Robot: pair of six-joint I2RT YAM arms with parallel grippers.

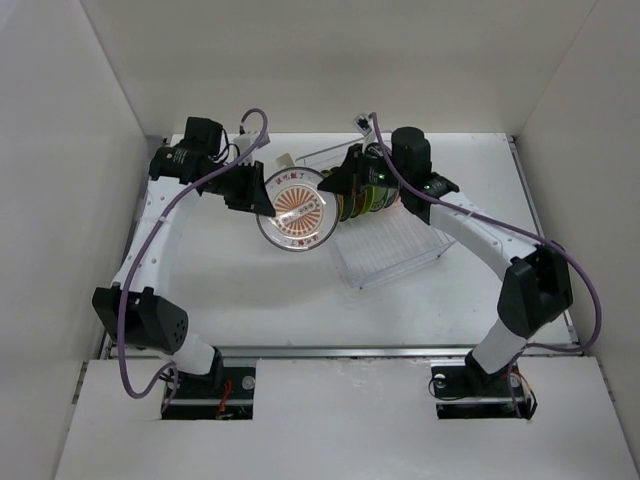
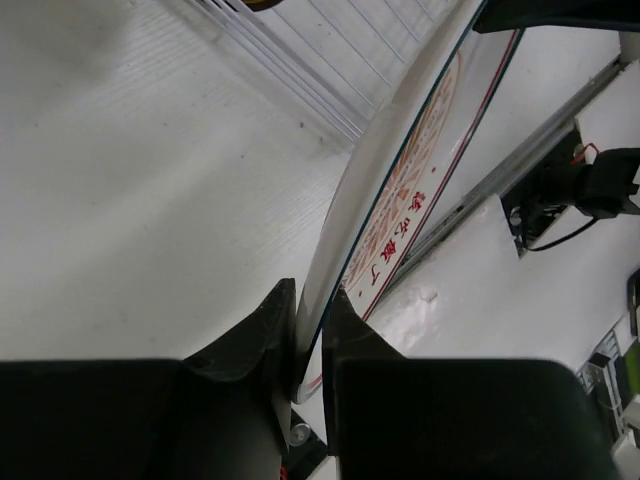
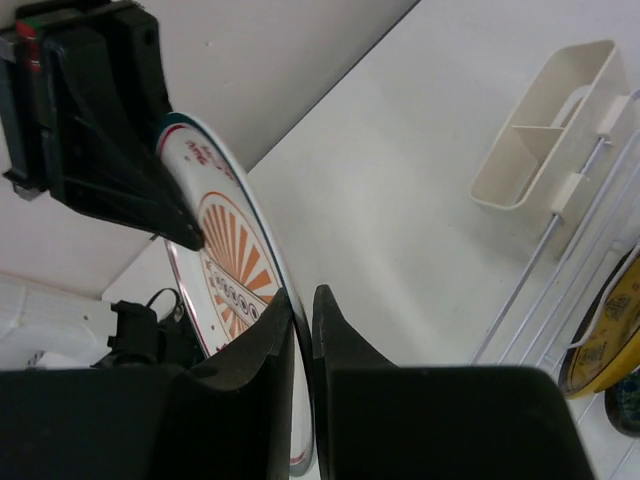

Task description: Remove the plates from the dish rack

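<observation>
Clamping plate (image 1: 297,212), left pincer (image 2: 310,300), right pincer (image 3: 302,300) (rack (image 1: 395,250) on table)

1. Left arm (image 1: 150,250) reaches far, forearm bent rightward; left gripper (image 1: 262,197) clamps the plate (image 1: 298,218) at its left rim.
2. Right arm (image 1: 480,235) arcs far and leftward; right gripper (image 1: 333,187) clamps its right rim.

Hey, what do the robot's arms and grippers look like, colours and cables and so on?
The left arm and right arm have white links, black joint housings and a purple cable along each. The left gripper and right gripper are black, with two tapering wedge-shaped fingers.
</observation>
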